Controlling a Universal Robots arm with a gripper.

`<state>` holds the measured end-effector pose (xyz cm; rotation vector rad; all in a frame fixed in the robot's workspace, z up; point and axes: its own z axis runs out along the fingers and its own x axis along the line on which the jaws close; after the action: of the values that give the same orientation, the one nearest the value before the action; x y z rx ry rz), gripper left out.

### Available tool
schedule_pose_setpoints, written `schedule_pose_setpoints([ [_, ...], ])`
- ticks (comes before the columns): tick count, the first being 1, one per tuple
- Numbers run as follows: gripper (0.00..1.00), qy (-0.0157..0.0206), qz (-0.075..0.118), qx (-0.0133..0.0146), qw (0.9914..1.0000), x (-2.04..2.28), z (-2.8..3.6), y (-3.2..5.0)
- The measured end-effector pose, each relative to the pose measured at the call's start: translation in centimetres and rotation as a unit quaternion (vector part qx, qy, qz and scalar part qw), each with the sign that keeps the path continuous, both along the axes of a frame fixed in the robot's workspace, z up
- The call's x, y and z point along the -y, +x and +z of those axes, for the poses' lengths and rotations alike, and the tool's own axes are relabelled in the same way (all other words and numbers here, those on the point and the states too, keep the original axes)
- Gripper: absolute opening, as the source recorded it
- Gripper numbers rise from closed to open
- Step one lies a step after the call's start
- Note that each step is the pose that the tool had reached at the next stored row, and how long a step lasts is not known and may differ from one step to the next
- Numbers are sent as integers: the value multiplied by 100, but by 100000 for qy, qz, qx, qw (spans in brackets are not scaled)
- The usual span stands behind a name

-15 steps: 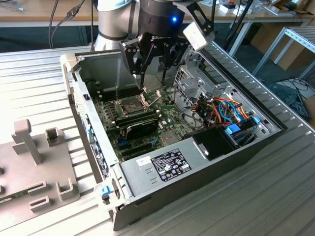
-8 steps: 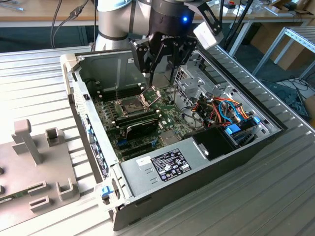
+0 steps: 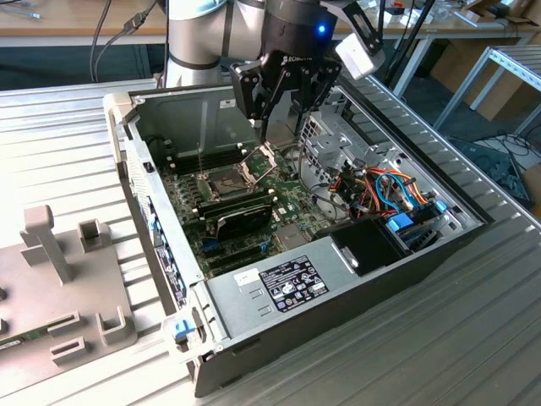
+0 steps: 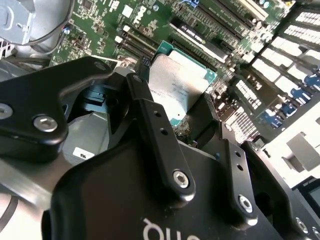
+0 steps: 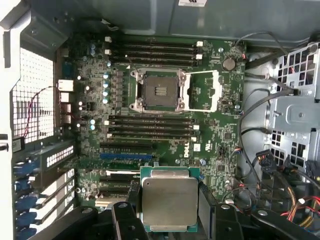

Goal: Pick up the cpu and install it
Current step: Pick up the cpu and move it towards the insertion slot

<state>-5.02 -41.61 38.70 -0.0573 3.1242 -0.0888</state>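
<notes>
As it hangs over the motherboard point(image 5: 225, 137) | cpu point(image 5: 169, 202) clamped between jaws

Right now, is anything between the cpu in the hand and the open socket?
Nothing visible. The hand holds the cpu above the motherboard; the socket lies bare, its metal frame swung open.

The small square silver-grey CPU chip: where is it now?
In the first wrist view, the CPU chip sits in the black gripper above the green motherboard, apart from the open socket.
</notes>
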Motion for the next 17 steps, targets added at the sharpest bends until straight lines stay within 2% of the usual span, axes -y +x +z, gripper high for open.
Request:
schedule_pose_setpoints([
  [2,55,3,-1,1,100000,-78,-7,2],
  [6,55,7,-2,2,100000,-179,-19,6],
  [17,55,3,-11,0,100000,-205,-20,5],
])
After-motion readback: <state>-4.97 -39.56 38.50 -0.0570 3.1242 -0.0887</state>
